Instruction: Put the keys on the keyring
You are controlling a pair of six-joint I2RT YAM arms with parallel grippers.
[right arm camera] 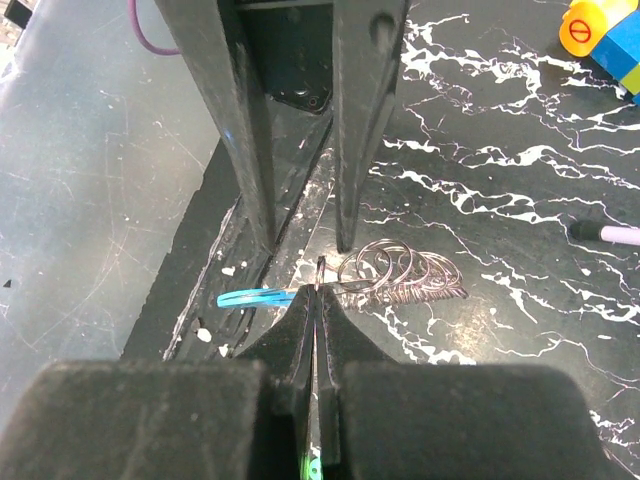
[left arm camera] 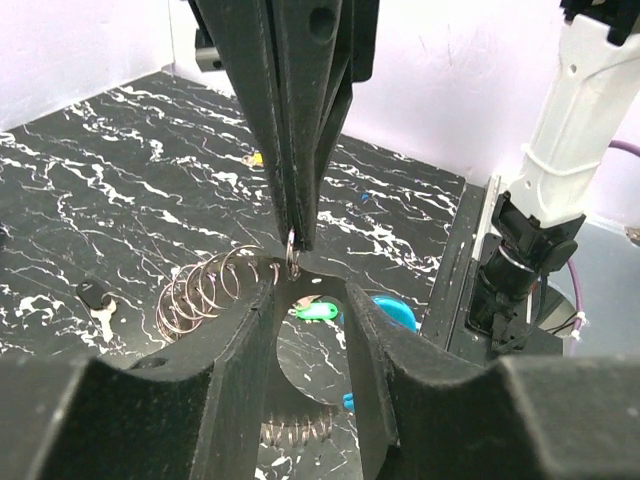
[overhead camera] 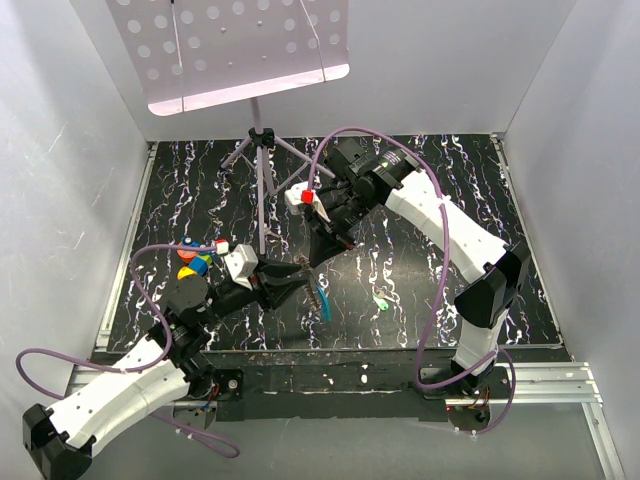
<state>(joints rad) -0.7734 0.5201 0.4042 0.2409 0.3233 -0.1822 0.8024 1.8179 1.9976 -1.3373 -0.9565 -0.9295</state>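
Spread at frame bottom, the black left pincer (left arm camera: 308, 288) holds nothing; the right pincer (left arm camera: 297, 240), pressed together, pinches the coiled silvery wire keyring (left arm camera: 205, 290) at centre. Tiny green-headed key (left arm camera: 315, 310) lies loose on the black marbled counter (left arm camera: 100, 200): threading looks unstarted.

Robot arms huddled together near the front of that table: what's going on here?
Both arms are working at a keyring, a bunch of thin wire loops held up above the table. The right gripper is shut and seems to pinch one loop at its tips. The left gripper stands open right against it, fingers either side. The green key lies loose on the table close by, not yet on the keyring.
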